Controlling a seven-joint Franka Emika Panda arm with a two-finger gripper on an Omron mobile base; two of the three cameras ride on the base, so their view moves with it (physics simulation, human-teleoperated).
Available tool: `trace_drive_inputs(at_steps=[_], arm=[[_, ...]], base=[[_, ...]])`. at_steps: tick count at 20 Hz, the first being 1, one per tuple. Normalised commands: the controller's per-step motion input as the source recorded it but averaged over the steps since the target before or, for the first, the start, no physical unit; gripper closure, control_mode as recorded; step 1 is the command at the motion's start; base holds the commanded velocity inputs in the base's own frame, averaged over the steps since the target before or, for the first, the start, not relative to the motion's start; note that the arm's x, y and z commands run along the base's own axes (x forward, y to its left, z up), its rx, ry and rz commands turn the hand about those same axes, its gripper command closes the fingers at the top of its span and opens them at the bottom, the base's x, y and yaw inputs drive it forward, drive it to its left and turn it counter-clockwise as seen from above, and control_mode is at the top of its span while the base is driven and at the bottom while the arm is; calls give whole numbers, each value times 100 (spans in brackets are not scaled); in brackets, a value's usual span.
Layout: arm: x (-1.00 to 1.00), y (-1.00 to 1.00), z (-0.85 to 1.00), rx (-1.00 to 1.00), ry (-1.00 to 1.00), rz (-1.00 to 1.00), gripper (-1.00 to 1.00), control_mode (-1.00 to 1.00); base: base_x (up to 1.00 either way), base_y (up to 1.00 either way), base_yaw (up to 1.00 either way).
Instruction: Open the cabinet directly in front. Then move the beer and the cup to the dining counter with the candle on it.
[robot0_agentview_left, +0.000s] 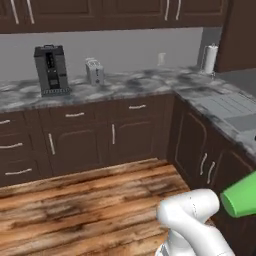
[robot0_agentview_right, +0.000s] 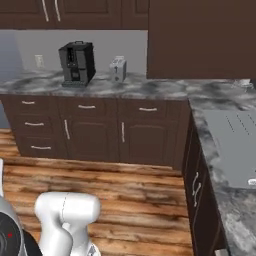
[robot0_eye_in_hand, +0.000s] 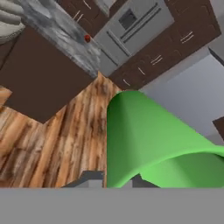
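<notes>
The bright green cup (robot0_eye_in_hand: 153, 140) lies large and tilted right in front of the hand camera, and my gripper (robot0_eye_in_hand: 116, 181) is shut on it. The same cup (robot0_agentview_left: 242, 196) pokes in at the right edge of the left base view, above the wooden floor beside my white arm (robot0_agentview_left: 195, 215). Beyond the cup, the dining counter (robot0_eye_in_hand: 61, 30) shows its grey marbled top and dark brown base. Dark brown wall cabinets (robot0_agentview_left: 100, 12) run along the top with their doors shut; I cannot tell which is the task's cabinet. The beer is out of view; the candle seems to be the small red thing on the dining counter.
An L-shaped marbled worktop (robot0_agentview_left: 140, 82) carries a black coffee machine (robot0_agentview_left: 51, 70), a toaster (robot0_agentview_left: 94, 71), a paper towel roll (robot0_agentview_left: 210, 58) and a sink (robot0_agentview_left: 230, 107). A small red round thing (robot0_eye_in_hand: 87, 38) sits on the dining counter, with a cream stool (robot0_eye_in_hand: 8, 26) beside it.
</notes>
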Motion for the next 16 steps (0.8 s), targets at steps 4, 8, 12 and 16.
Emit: trace_drive_inputs(at_steps=[4,8,12,16], arm=[[0,0,0,0,0,0,100,100],[0,0,0,0,0,0,100,100],[0,0,0,0,0,0,100,100],[0,0,0,0,0,0,100,100]], base=[[0,0,89],[0,0,86],[0,0,81],[0,0,70]])
